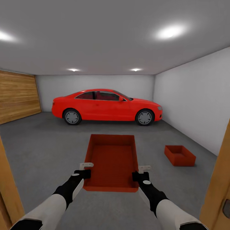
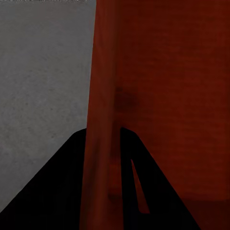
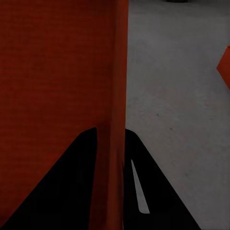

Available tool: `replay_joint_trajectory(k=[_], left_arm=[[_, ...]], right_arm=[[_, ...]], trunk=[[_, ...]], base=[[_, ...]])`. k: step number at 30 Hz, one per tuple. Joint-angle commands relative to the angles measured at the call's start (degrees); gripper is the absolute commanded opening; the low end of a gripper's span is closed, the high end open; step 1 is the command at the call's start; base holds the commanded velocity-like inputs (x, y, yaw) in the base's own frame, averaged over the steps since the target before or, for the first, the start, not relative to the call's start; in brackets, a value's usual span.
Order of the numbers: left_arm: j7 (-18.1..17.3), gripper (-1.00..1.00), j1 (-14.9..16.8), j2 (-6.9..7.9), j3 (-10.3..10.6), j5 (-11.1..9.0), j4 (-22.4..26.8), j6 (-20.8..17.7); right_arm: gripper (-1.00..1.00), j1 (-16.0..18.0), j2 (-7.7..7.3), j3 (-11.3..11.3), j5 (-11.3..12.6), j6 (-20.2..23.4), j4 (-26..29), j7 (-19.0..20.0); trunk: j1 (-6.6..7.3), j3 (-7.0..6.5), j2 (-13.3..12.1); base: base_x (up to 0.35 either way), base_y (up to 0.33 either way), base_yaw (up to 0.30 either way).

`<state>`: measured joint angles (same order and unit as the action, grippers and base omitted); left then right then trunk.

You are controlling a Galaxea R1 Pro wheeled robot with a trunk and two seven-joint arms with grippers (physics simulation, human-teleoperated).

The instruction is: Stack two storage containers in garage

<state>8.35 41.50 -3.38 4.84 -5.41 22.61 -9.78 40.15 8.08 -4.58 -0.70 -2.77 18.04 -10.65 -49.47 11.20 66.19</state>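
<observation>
Two tools, left tool (image 1: 83, 171) and right tool (image 1: 141, 172), clamp the empty carried container's (image 1: 112, 161) side walls; second container (image 1: 179, 155) sits lower right on open floor (image 1: 41, 143).

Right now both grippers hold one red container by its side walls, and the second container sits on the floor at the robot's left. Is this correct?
Not quite. The second container sits on the floor at the robot's right, as the head view shows. The left gripper and right gripper do hold the carried container by its side walls.
</observation>
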Motion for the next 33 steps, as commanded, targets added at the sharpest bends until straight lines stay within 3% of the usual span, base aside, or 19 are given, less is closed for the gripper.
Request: replay_joint_trajectory(k=[1, 33], left_arm=[[1.77, -1.00, 0.07, 0.74, -2.56, 0.82, 0.33, 0.11], [1.93, -1.00, 0.07, 0.82, -2.49, 0.83, 0.25, 0.11]], right_arm=[[-1.00, 0.02, -0.53, 0.71, 0.26, -0.13, -0.20, -1.04], [-1.00, 0.03, -0.68, 0.76, 0.26, -0.22, -0.20, -1.04]], trunk=[[-0.04, 0.08, 0.05], [-0.04, 0.08, 0.05]], base=[[0.320, 0.000, 0.000], [0.321, 0.000, 0.000]])
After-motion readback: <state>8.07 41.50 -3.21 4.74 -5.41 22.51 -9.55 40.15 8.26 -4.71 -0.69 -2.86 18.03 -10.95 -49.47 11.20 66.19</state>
